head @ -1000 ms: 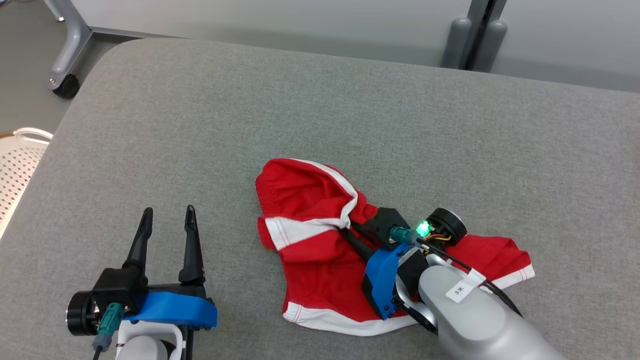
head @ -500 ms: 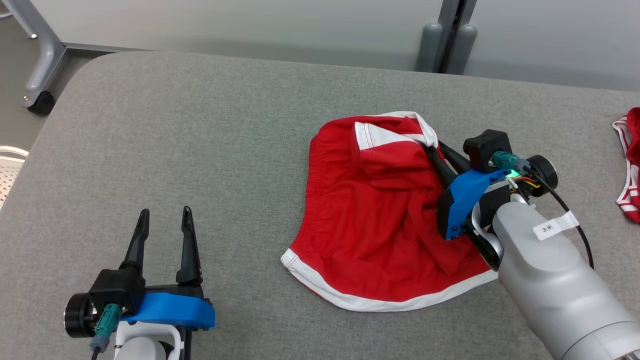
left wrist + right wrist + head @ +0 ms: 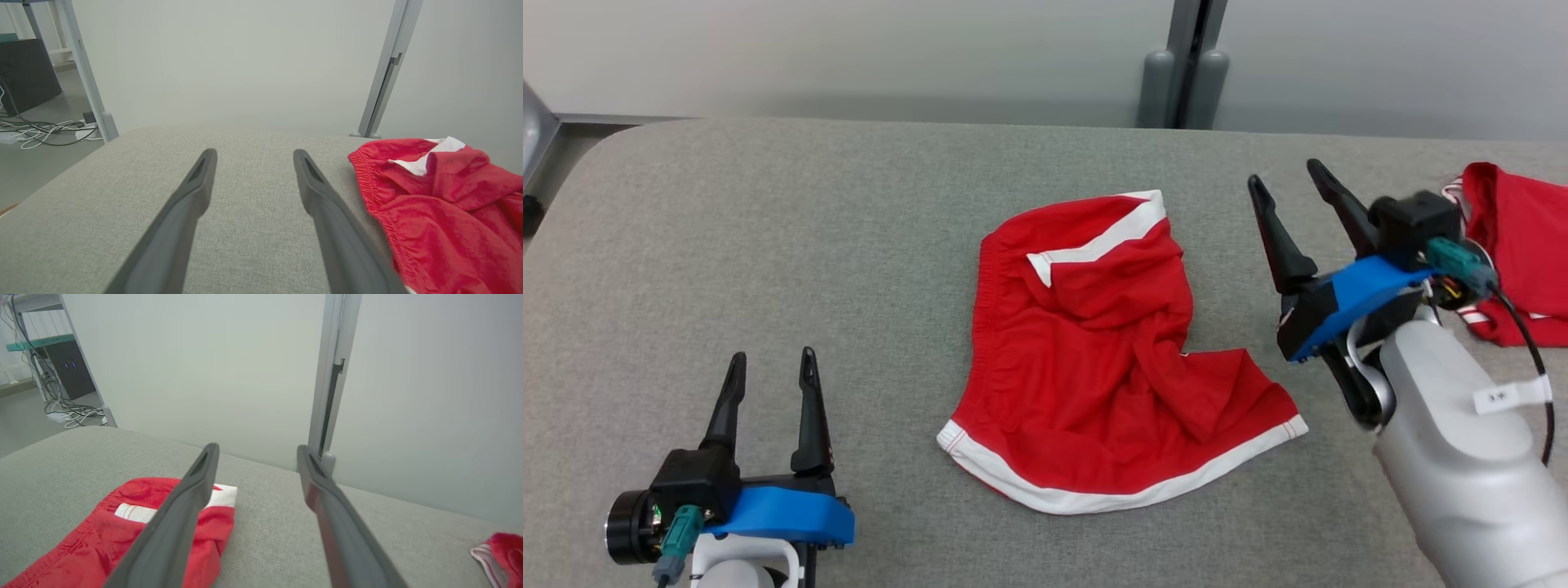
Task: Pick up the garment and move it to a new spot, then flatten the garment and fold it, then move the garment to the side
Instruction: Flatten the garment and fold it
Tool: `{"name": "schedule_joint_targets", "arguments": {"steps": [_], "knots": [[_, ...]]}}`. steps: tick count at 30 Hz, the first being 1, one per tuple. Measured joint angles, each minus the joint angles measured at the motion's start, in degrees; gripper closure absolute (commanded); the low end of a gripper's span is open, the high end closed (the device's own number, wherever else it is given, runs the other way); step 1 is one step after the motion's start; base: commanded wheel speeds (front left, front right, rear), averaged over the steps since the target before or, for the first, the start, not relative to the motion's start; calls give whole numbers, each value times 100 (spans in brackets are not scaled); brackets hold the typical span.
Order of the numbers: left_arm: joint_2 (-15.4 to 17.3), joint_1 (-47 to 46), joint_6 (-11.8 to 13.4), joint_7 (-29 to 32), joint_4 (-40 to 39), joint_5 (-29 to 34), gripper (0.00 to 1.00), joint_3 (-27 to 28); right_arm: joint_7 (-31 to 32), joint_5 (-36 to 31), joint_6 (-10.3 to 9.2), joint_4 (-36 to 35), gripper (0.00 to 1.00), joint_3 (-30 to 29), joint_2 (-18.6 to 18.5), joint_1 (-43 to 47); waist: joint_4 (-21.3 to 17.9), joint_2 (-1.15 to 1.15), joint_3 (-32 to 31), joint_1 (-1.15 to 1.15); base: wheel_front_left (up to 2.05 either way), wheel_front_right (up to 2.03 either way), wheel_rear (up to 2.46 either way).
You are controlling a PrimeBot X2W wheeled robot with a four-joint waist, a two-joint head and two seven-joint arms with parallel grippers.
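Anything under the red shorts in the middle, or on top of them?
Nothing lies on the red shorts; the left tool and right tool stand clear. Grey table shows all round. Their bunched folds hide whatever is beneath.

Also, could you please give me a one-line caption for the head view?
Crumpled red shorts lie on the grey table between the open left gripper and open right gripper.

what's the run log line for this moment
stage: flatten pending | garment: crumpled on table, unheld | left gripper: open, left of garment | right gripper: open, right of garment | second red garment: far right
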Motion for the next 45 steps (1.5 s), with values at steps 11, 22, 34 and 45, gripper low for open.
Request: {"name": "schedule_joint_targets", "arguments": {"steps": [11, 22, 34, 45], "knots": [[101, 190, -45, -1, 23, 145, 0, 100, -4, -654, 0, -2332, 0, -1225, 51, 2208, -404, 0, -281, -1, 0, 0, 0], [185, 472, -45, 0, 48, 218, 0, 103, -4, -1033, 0, -3390, 0, -1782, 514, 3885, -519, 0, -496, -1, 0, 0, 0], [203, 550, -45, 0, 100, 237, 0, 18, 188, -1335, 0, -3318, 0, -1653, 775, 4443, -459, 0, -591, 0, 0, 0, 0], [245, 550, -41, -1, 147, 201, 0, 4, 186, -1344, 0, -3210, 0, -1647, 810, 4429, -459, 0, -592, 0, 0, 0, 0]]}}
